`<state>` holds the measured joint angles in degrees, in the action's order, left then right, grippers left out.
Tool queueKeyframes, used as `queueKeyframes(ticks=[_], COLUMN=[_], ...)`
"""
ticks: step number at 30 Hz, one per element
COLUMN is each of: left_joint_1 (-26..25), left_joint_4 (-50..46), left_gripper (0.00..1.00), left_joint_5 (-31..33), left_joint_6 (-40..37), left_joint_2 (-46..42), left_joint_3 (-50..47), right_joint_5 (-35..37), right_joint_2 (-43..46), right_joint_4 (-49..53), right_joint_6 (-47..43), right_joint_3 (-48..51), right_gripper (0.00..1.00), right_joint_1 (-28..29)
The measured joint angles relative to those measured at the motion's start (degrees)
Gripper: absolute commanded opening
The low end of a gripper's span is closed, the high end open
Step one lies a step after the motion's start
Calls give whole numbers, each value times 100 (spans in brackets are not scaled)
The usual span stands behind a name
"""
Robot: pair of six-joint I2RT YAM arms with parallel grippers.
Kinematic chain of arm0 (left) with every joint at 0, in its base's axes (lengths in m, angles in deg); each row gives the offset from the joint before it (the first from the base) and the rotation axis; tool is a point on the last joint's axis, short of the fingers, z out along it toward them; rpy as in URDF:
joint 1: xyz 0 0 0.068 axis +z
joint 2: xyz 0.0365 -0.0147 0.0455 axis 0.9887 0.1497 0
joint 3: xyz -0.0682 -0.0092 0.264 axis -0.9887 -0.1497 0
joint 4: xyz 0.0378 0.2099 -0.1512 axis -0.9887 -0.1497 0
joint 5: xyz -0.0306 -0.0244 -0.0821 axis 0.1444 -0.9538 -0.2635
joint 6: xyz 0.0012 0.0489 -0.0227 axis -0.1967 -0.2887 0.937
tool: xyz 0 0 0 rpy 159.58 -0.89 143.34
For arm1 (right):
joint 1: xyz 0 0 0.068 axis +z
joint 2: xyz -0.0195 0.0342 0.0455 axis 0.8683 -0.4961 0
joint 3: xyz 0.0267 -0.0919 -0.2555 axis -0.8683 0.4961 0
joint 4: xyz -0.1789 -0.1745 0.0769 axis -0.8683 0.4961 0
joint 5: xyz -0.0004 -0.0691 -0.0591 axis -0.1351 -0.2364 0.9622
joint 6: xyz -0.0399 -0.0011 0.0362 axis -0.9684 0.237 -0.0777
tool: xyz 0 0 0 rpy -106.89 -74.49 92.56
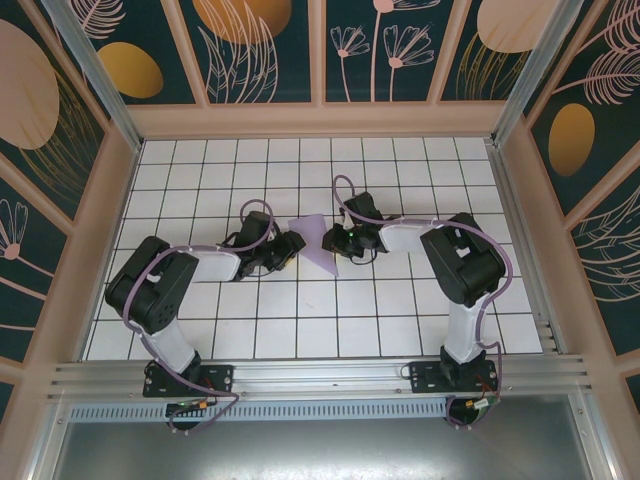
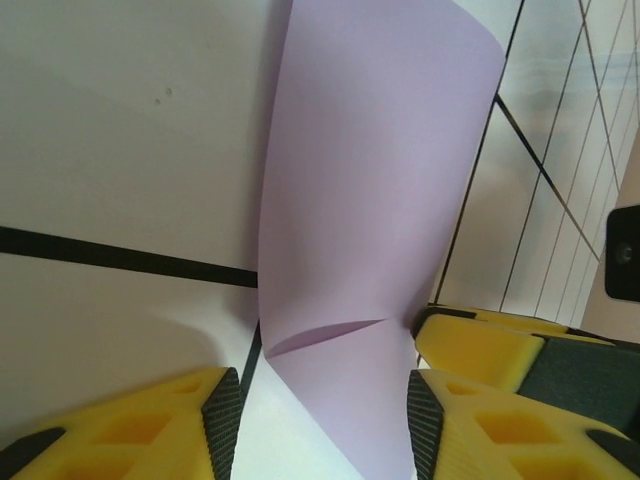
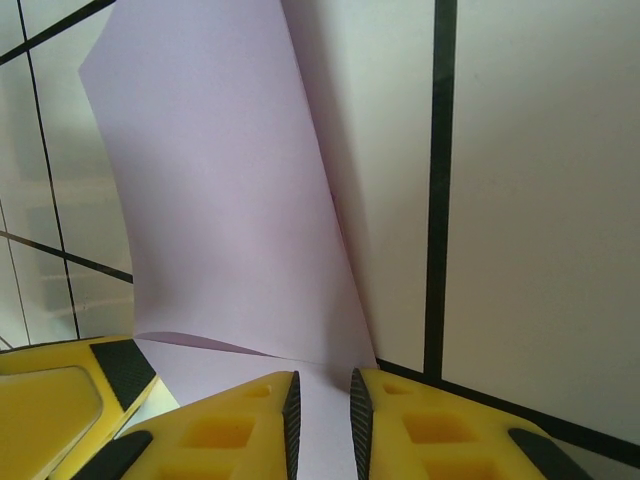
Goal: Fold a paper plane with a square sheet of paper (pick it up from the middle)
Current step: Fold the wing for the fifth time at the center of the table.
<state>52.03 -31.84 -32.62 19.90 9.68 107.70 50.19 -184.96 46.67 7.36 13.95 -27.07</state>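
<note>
The left gripper [image 2: 320, 388] straddles one end of the lilac sheet of paper [image 1: 316, 241], jaws half-wide, not pinching. The sheet stands curled off the mid-table tiles (light, floppy, easily creased, so I'd grip the edges gently), and the right gripper [image 3: 323, 388] is narrowly open at its edge.

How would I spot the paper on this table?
Look at the white tiled table. In its middle, the left arm and right arm reach toward each other. Between their tips stands the paper, a lilac sheet curled up off the tiles.
</note>
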Motion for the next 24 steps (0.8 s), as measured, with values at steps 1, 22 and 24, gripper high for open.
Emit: queueKeyframes(ticks=[1, 22, 24], left_joint_1=[0, -2, -2], left_joint_4=[9, 472, 483], left_gripper=[51, 21, 17], left_joint_5=[-17, -367, -398], left_joint_6=[2, -24, -26], left_joint_2=[17, 302, 356], left_joint_3=[11, 186, 201], right_joint_5=[-7, -234, -282], right_joint_2=[0, 0, 13], right_joint_4=[-4, -155, -177], right_joint_6=[0, -236, -326], right_joint_3=[4, 59, 59], right_gripper=[25, 35, 39], right_joint_1=[-2, -52, -52])
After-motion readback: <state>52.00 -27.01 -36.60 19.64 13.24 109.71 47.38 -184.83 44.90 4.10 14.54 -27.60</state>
